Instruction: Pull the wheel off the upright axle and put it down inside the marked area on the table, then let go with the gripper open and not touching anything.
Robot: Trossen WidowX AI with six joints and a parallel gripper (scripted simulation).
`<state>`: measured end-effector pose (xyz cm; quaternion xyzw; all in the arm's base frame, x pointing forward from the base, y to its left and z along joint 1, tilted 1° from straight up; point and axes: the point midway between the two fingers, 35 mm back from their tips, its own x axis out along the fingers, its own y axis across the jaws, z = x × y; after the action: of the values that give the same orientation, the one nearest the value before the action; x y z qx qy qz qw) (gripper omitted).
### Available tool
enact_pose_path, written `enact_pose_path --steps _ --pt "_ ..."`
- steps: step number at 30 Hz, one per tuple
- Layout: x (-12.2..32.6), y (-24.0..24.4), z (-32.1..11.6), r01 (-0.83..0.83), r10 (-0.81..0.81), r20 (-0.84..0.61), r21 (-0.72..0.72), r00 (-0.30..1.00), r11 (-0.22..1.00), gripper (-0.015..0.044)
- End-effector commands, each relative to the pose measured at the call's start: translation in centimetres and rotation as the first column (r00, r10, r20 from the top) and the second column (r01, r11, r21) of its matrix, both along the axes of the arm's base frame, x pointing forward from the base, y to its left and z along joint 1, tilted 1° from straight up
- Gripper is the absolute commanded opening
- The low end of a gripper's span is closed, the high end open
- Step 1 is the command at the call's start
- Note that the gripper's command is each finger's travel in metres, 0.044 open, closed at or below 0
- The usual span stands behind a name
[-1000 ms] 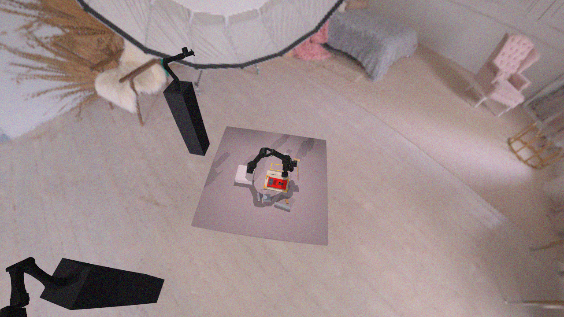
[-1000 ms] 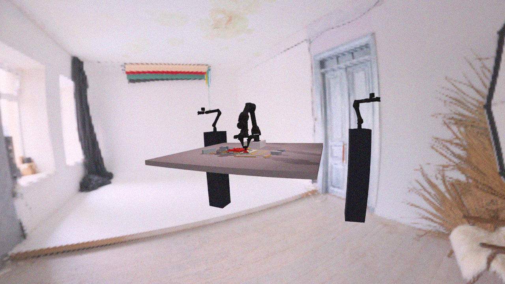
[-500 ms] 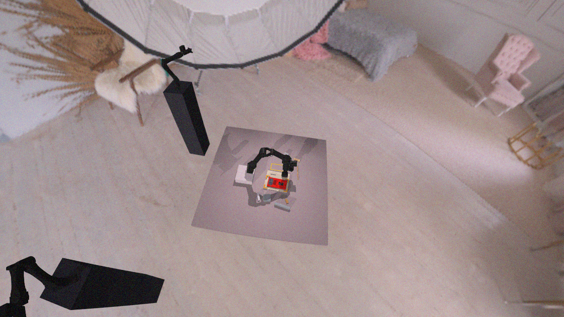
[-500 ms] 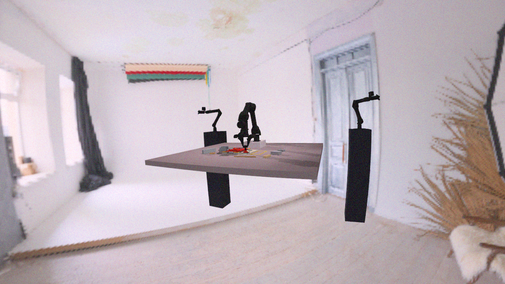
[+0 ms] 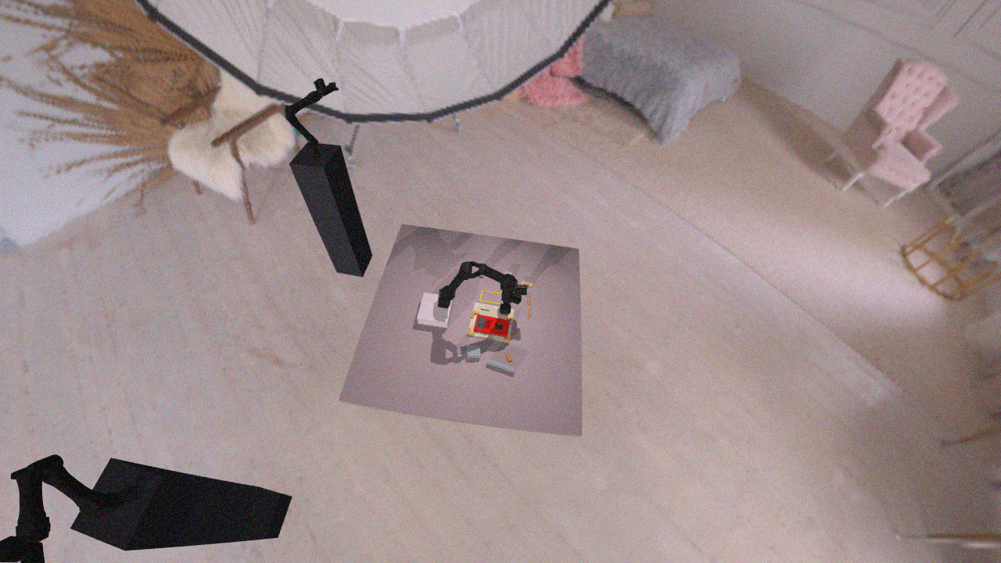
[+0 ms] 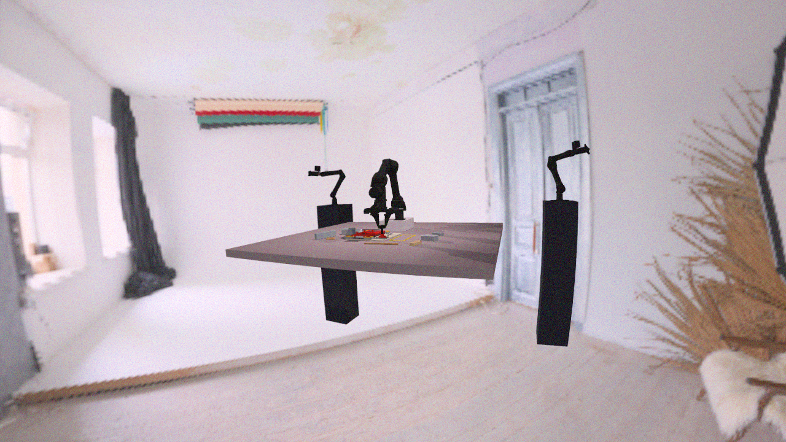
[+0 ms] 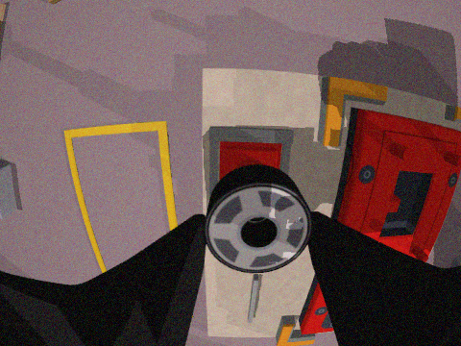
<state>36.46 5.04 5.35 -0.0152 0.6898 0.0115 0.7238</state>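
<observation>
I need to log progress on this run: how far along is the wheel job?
Done: the wheel is gripped in the end effector and looks clear of the axle, a grey pin below it. In hand: carrying it, currently above the beige board. Left: move over the yellow-outlined area, set it down, open and back away.

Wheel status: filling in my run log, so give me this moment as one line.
gripper: shut on wheel | wheel: off axle, above board | yellow outline: to wrist view's left, nothing inside | release: not yet
</observation>
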Motion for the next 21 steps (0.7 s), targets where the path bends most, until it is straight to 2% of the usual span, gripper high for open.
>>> enact_pose_path --steps 1,15,21 --pt "0.1 0.0 0.4 0.005 -0.005 0.006 -0.001 1.000 1.000 0.0000" --pt "0.1 0.0 0.9 0.005 -0.005 0.008 -0.001 1.000 1.000 0.0000" --pt "-0.2 0.0 3.0 0.005 -0.005 0.008 -0.001 1.000 1.000 0.0000"
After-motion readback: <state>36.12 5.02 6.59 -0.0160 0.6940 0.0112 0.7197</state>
